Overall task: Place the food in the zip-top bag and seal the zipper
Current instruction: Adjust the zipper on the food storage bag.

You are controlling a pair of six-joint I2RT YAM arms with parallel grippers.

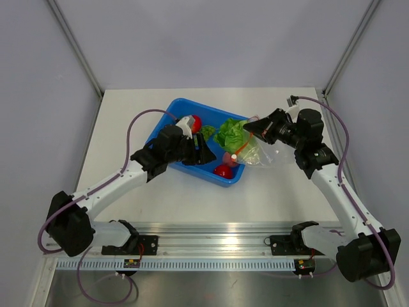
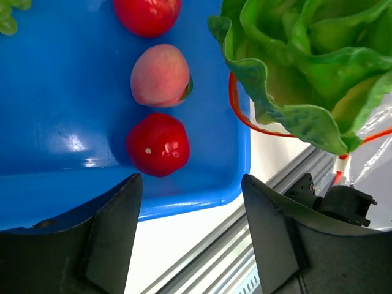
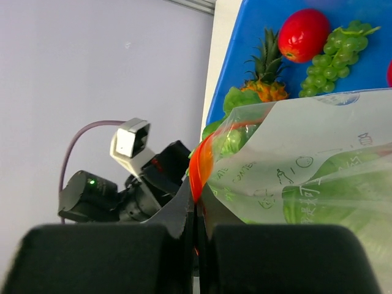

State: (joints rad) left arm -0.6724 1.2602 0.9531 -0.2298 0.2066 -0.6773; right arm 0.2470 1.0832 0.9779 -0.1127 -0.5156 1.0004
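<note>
The clear zip-top bag (image 1: 263, 153) lies at the right end of the blue tub (image 1: 167, 115). My right gripper (image 1: 249, 126) is shut on its orange-red zipper (image 3: 201, 162) and holds the mouth up; the bag (image 3: 306, 177) fills the lower right part of the right wrist view. The green cabbage (image 1: 232, 134) sits in the bag's mouth, partly inside. My left gripper (image 1: 199, 151) hangs open and empty over the tub. In its view (image 2: 190, 184) a red fruit (image 2: 157, 144), the pink peach (image 2: 160, 75) and another red fruit (image 2: 147, 13) lie in the tub, with the cabbage (image 2: 300, 61) to the right.
A pineapple (image 3: 264, 86), green grapes (image 3: 337, 55) and a red fruit (image 3: 303, 33) lie in the tub's far part. The aluminium rail (image 1: 211, 246) runs along the near table edge. Grey walls close the back and sides.
</note>
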